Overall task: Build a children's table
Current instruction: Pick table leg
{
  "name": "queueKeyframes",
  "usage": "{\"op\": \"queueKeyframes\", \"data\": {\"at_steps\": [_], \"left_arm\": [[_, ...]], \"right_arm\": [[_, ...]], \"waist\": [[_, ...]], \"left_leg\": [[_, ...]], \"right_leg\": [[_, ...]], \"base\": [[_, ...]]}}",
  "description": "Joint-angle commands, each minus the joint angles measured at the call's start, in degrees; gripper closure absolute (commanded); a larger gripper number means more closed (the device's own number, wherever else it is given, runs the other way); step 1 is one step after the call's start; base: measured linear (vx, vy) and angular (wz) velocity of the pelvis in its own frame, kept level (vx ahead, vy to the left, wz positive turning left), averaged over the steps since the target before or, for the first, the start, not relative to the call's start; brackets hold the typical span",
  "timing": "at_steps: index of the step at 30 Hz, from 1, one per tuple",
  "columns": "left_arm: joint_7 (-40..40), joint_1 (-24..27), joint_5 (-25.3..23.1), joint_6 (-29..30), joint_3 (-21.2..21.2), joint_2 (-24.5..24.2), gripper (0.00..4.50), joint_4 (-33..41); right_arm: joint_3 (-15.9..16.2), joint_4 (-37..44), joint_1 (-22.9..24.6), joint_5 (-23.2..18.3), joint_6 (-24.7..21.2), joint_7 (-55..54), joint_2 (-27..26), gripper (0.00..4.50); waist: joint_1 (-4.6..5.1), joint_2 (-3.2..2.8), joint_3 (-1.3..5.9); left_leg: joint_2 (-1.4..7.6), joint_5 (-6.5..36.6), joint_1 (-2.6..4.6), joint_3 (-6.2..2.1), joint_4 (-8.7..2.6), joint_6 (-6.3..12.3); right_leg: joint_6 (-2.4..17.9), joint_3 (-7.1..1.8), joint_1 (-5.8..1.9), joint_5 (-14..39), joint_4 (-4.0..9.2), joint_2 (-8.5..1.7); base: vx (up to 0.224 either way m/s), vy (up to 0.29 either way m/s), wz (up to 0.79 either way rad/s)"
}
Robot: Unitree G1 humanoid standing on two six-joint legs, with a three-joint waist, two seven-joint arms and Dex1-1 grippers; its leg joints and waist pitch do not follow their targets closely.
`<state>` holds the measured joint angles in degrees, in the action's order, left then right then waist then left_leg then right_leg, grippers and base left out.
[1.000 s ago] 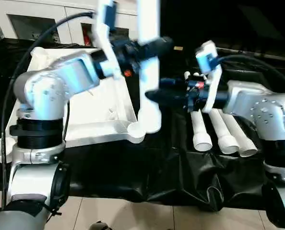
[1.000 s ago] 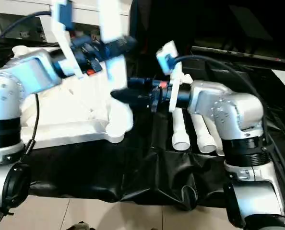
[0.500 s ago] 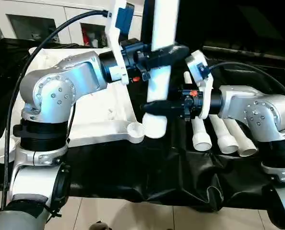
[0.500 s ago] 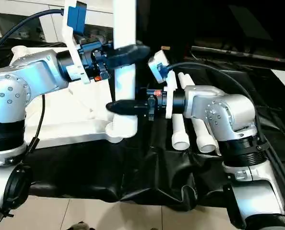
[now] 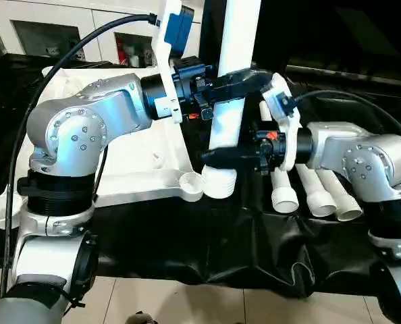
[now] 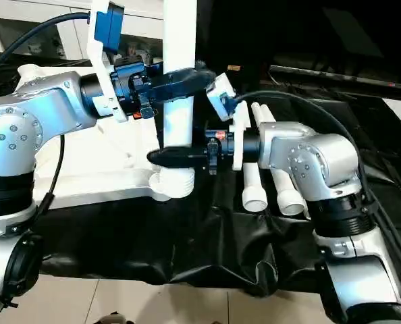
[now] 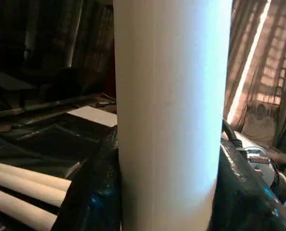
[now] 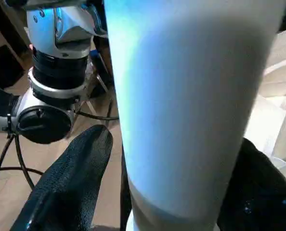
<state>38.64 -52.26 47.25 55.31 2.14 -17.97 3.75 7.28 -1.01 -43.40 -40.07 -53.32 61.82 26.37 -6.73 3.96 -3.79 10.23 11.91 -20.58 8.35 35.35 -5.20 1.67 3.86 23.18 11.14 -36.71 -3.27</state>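
Head views: long white tapered plastic tube leg (image 5: 229,101) is held near upright, slightly tilted, its ribbed lower end in the air, above and to the right of the rounded corner socket (image 5: 190,181) of the white plastic rectangular table top (image 5: 136,152), which lies ribbed side up on the black-sheeted desk (image 5: 207,236). Three more white tube legs (image 5: 308,185) lie side by side on the sheet, right of the held leg.

Left tool (image 5: 244,79) clamped on the leg high up, black fingers either side. Right tool (image 5: 217,156) open around the same leg low, just above the ribbed end.

Left wrist view: leg surface close up between the two fingers (image 7: 92,192), with spare legs lying beyond. Right wrist view: leg between the right fingers (image 8: 71,183), with the robot's left arm joint (image 8: 61,53) and pale floor behind.

Arm pose: both silver forearms reach inward and roughly level, left from the left above, right from the right below.
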Motion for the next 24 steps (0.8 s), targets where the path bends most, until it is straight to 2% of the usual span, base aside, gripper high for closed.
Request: {"op": "queueKeyframes", "data": {"at_steps": [1, 12, 24], "left_arm": [[0.5, -0.4, 0.0, 0.2, -0.5, -0.1, 2.64, 0.6], [0.6, -0.5, 0.7, 0.7, 0.1, -0.1, 2.64, 0.8], [0.6, -0.6, 1.2, 0.5, 0.4, 0.2, 2.64, 0.8]], "right_arm": [[0.3, 1.2, 0.4, 0.5, 0.6, 0.7, 0.9, 1.21], [0.4, 1.6, 1.2, 0.6, 0.7, 0.8, 1.1, 1.21], [0.0, 1.3, 1.5, 0.6, 0.5, 0.5, 0.8, 2.29]], "waist": [[-0.33, -0.23, 4.25], [-0.32, -0.35, 4.32], [-0.29, -0.4, 4.35]], "left_leg": [[2.15, 0.6, -0.34, -0.01, -3.74, -0.51], [2.16, 0.4, -0.32, -0.06, -3.7, -0.4], [2.17, 0.3, -0.34, -0.1, -3.69, -0.42]], "right_leg": [[9.5, -3.1, -4.21, 6.5, 3.95, -4.57], [10.2, -3.05, -4.2, 5.5, 3.81, -4.54], [10.5, -3.05, -4.26, 4.9, 3.73, -4.53]], "base": [[0.0, 0.0, 0.0], [0.0, 0.0, 0.0], [0.0, 0.0, 0.0]]}}
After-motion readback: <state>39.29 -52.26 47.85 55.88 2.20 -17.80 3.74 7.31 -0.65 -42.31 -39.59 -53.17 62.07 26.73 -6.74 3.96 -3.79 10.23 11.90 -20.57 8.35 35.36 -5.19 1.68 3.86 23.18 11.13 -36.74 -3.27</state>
